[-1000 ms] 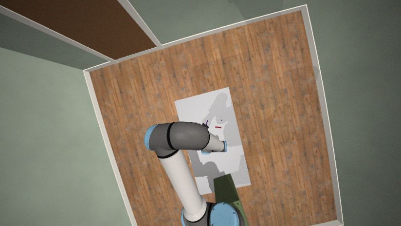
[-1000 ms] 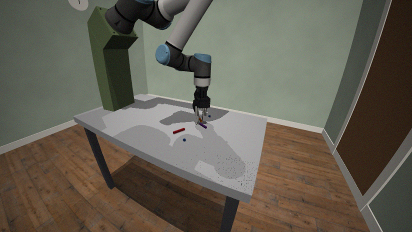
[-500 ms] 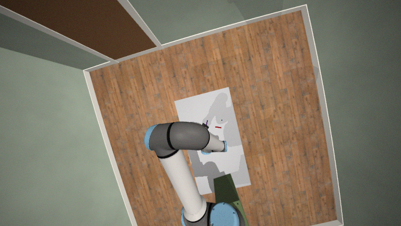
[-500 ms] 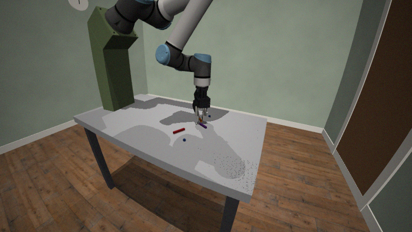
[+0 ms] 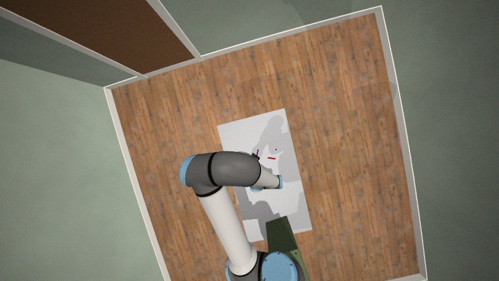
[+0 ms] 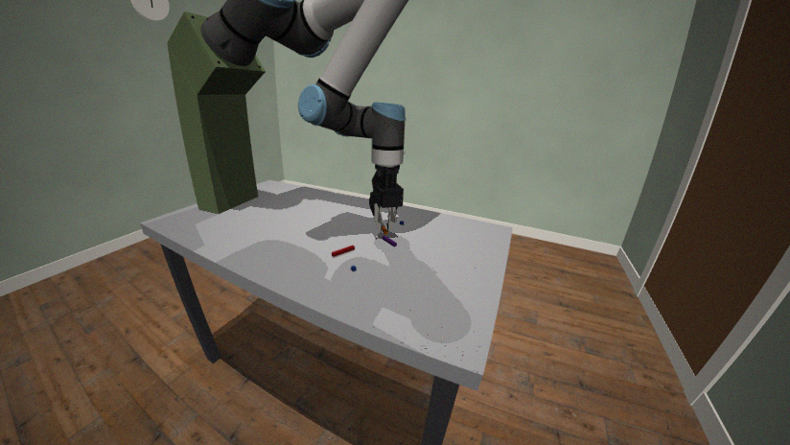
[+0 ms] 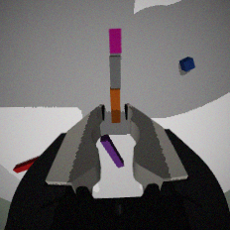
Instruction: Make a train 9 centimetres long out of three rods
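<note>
The orange rod (image 6: 384,229) (image 7: 115,103) is the piece to measure everything from, and the wrist view shows it best: beyond its far end lies the grey rod (image 7: 115,71), and beyond that the magenta rod (image 7: 115,41), all three in one straight line. Grey meets orange with no gap that can be made out, while a thin seam shows between grey and magenta. Their colours add up to the length asked for. The fingers (image 6: 392,214) stand a little apart on either side of the orange rod's near end, with space visible between each tip and the rod, so they grip nothing. In the exterior view only the orange piece shows beneath them; the top view hides the whole line under the arm (image 5: 234,169) (image 6: 354,55). The purple rod (image 5: 257,152) (image 6: 389,241) (image 7: 113,153) lies slanted near the orange rod's near end, not touching it. The red rod (image 5: 271,158) (image 6: 343,250) (image 7: 26,164) is farther from the orange one, lower left of it in the wrist view. On the desk (image 5: 230,132) (image 6: 470,248) (image 7: 50,124), the exterior view shows two blue rods, one behind orange (image 6: 402,222), the other in front and to its left (image 6: 354,268); the top and wrist views each show just one.
</note>
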`<state>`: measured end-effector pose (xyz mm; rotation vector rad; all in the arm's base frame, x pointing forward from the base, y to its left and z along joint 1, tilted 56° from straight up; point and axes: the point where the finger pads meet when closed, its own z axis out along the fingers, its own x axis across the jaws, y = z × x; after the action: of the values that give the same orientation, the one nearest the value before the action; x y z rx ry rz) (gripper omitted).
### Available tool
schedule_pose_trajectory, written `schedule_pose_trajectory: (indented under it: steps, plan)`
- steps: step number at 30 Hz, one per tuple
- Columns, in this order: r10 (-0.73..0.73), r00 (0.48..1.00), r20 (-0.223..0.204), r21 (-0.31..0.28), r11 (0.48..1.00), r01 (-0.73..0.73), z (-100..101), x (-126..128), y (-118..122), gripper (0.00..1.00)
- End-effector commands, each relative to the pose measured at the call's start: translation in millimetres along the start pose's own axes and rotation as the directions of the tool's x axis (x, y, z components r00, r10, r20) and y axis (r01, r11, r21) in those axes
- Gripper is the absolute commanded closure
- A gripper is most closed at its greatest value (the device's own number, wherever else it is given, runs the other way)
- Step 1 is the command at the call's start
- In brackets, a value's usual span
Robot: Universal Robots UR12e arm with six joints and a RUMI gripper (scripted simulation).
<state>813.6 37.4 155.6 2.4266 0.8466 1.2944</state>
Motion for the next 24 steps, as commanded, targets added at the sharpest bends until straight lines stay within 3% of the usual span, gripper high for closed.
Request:
schedule_pose_trajectory:
  steps: [1,2,3,24]
  plan:
    - [-0.002,1.000,-0.004,-0.002,1.000,0.002,-0.2,3.8,1.0,0.86]
    - [-0.002,1.000,-0.004,-0.002,1.000,0.002,-0.2,3.8,1.0,0.86]
    - [-0.002,1.000,-0.004,-0.002,1.000,0.002,-0.2,3.8,1.0,1.00]
    - [-0.002,1.000,-0.004,-0.002,1.000,0.002,-0.2,3.8,1.0,1.00]
